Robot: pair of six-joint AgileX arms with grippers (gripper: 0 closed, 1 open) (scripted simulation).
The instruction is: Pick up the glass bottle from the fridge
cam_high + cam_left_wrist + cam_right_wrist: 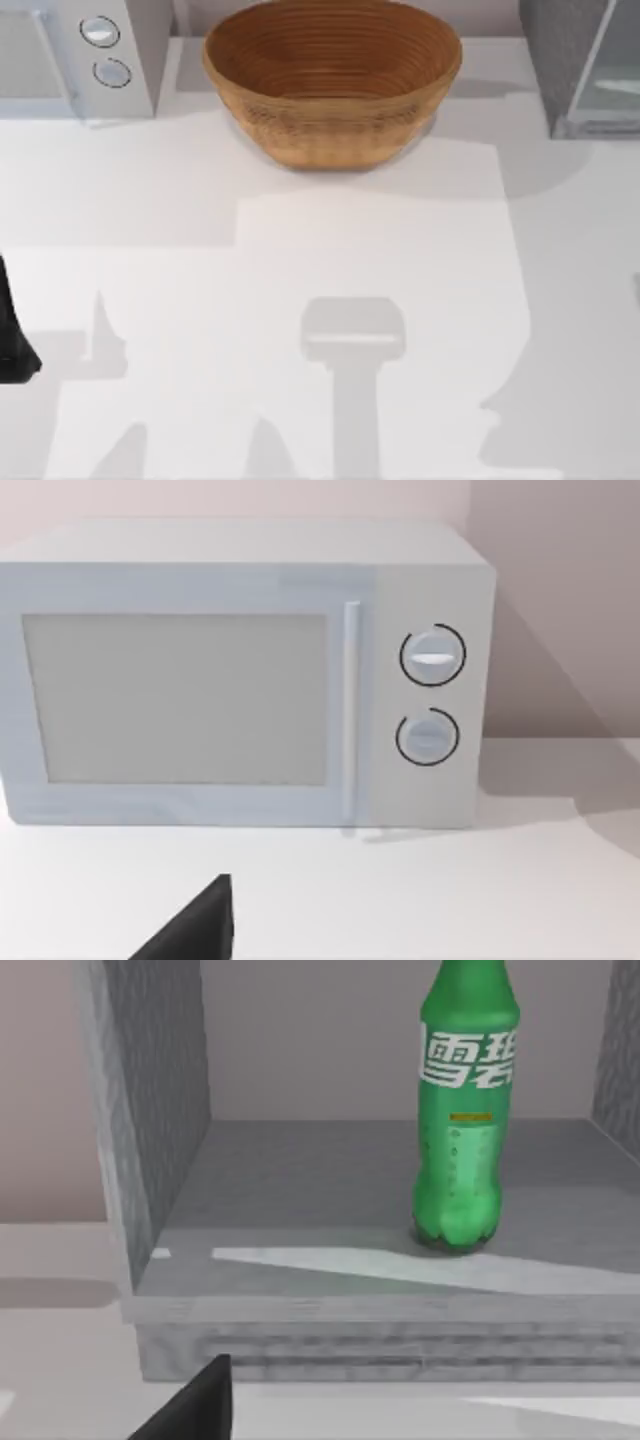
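1. Inside the fridge (150, 1160), the glass bottle (462, 1110) stands upright on the grey floor of the open compartment, its white label facing out.
2. At the table's (300, 300) far right corner sits the same fridge (560, 60), with a woven basket (332, 80) at the far middle and a white microwave (80, 55) at the far left.
3. Left arm (12, 340) rests at the table's left edge.
4. Whether either gripper's fingers are open or closed cannot be told.
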